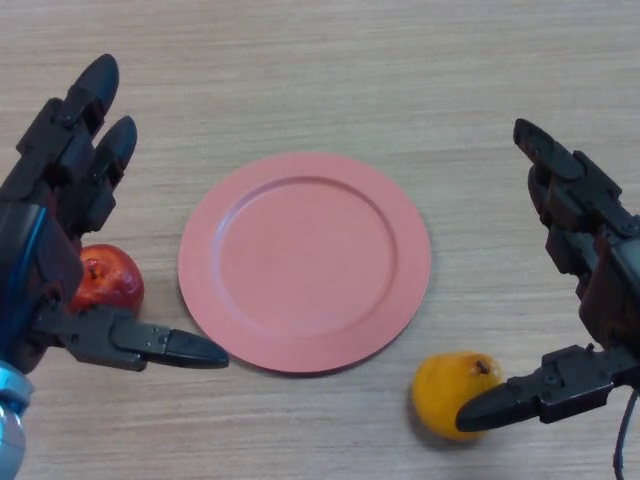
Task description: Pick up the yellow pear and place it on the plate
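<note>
The right hand (585,300) is hanging over the table (320,60) at the right edge of the view. It is wide open and is holding nothing. Its fingers are reaching up and away, and its thumb is sticking out low toward the left. The thumb tip is lying right at the near side of the pear (455,393); I cannot tell if it is touching.

The pear is sitting on the table just to the left of the right thumb, below the fingers. It is near the plate (305,262) but is not touching it. A thin strip of bare table is showing between them. There is open room between the right fingers and the plate rim, and more open table past the fingers.

The left hand (50,260) is hanging at the left edge, also open and holding nothing. An apple (108,278) is sitting between its fingers and thumb, partly hidden by the palm. The left thumb tip is pointing at the plate rim and is coming close to it.

The table is flat, light wood. The plate is lying flat between the two hands.

The pear is looking round from above. Its dark stem end is pointing up and to the right, toward the right hand. Its long way is hard to tell.
</note>
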Controlling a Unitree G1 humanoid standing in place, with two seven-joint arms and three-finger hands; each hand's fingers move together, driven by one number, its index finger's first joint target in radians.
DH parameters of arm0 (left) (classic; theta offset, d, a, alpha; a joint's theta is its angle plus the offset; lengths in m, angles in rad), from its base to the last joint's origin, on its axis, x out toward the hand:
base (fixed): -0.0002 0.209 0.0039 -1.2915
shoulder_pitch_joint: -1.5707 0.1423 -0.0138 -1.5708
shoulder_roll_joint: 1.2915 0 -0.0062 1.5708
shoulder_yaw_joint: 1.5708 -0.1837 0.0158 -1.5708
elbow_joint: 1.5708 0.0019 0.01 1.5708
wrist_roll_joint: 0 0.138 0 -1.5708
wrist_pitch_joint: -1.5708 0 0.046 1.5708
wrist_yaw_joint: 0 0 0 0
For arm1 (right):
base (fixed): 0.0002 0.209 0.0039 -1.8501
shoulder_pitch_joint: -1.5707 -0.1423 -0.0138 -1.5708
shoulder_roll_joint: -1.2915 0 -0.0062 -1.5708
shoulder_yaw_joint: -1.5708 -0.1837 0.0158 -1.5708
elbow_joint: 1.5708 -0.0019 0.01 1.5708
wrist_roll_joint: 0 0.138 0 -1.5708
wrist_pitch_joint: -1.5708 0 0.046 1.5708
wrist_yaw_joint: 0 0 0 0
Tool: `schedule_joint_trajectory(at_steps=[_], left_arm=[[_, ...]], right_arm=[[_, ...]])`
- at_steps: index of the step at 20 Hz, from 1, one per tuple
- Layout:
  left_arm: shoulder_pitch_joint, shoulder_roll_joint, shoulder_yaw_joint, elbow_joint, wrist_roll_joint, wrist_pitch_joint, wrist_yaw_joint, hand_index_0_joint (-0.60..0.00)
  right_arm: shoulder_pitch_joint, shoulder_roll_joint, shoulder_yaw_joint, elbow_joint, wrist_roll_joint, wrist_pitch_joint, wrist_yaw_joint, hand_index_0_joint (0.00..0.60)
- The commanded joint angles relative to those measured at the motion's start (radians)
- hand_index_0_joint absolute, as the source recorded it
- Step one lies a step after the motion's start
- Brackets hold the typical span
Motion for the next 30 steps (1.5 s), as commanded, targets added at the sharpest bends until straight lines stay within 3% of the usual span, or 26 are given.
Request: schedule_joint_trajectory(at_steps=[1,9,15,19,20,21,22,23,24,30], left_arm=[[-0.01,0.019,0.037,-0.04,0.046,-0.183,-0.009,0.0],[-0.004,0.017,0.041,-0.036,0.076,-0.202,-0.008,0.0],[-0.003,0.013,0.053,-0.021,0.069,-0.241,0.023,0.0],[-0.006,0.017,0.065,-0.003,0.067,-0.263,0.03,0.0],[-0.005,0.017,0.064,-0.003,0.068,-0.265,0.03,0.0],[-0.004,0.016,0.06,0.0,0.073,-0.268,0.03,0.0],[-0.004,0.016,0.059,0.002,0.076,-0.266,0.029,0.0],[-0.006,0.018,0.057,0.004,0.078,-0.258,0.026,0.0],[-0.009,0.018,0.055,0.005,0.076,-0.251,0.023,0.0],[-0.026,0.016,0.025,0.049,0.084,-0.298,0.065,0.0]], right_arm=[[0.007,-0.004,-0.012,0.027,-0.036,-0.251,-0.024,0.0],[0.056,0.004,0.04,0.399,-0.125,-0.606,-0.087,0.0],[-0.006,0.001,0.048,0.734,-0.265,-0.841,-0.161,0.0],[-0.021,0.014,0.068,0.839,-0.269,-0.878,-0.193,0.0],[-0.021,0.014,0.069,0.843,-0.271,-0.879,-0.195,0.099],[-0.021,0.014,0.069,0.847,-0.273,-0.875,-0.198,0.251],[-0.015,0.013,0.069,0.844,-0.274,-0.855,-0.198,0.349],[-0.005,0.008,0.065,0.84,-0.287,-0.822,-0.199,0.501],[-0.001,0.001,0.056,0.848,-0.312,-0.82,-0.212,0.583],[-0.01,-0.016,0.033,0.821,-0.408,-0.804,-0.221,0.6]])
